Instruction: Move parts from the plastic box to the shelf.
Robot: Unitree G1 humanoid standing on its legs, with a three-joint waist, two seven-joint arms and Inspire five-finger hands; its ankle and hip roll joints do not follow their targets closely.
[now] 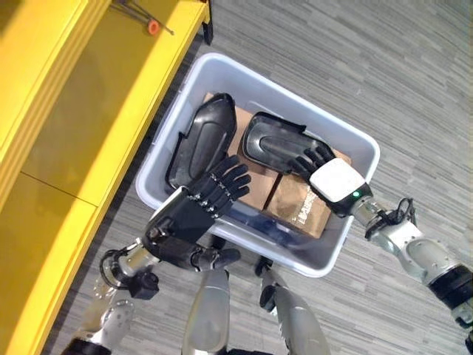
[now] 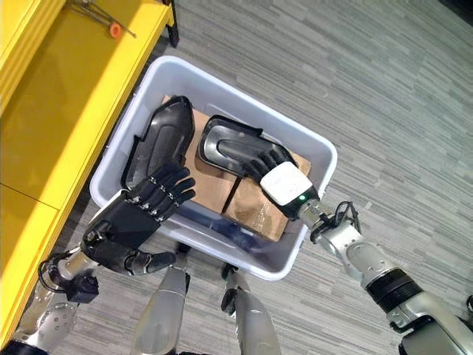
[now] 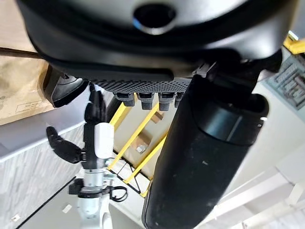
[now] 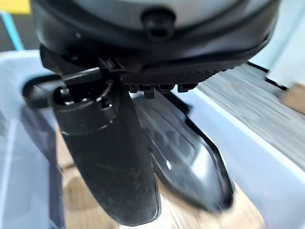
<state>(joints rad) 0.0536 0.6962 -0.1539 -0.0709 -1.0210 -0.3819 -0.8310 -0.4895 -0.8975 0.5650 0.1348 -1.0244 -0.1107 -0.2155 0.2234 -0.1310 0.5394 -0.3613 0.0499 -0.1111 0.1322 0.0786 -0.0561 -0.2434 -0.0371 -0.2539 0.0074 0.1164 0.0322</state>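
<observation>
The right robot hand [image 1: 336,181] covers the near end of one black part [image 1: 277,142], its fingertips hidden against it. The yellow shelf [image 1: 66,133] runs off the picture's edge. Small items [image 1: 148,22] on it are too small to tell.

The grey striped floor [image 1: 384,74] carried the pale plastic box [image 1: 353,137], which sat right up against the yellow shelf [image 1: 81,126]. Way past the left hand's fingertips [image 1: 238,176], a small orange-tipped metal bit [image 1: 151,26] lay on the shelf.
</observation>
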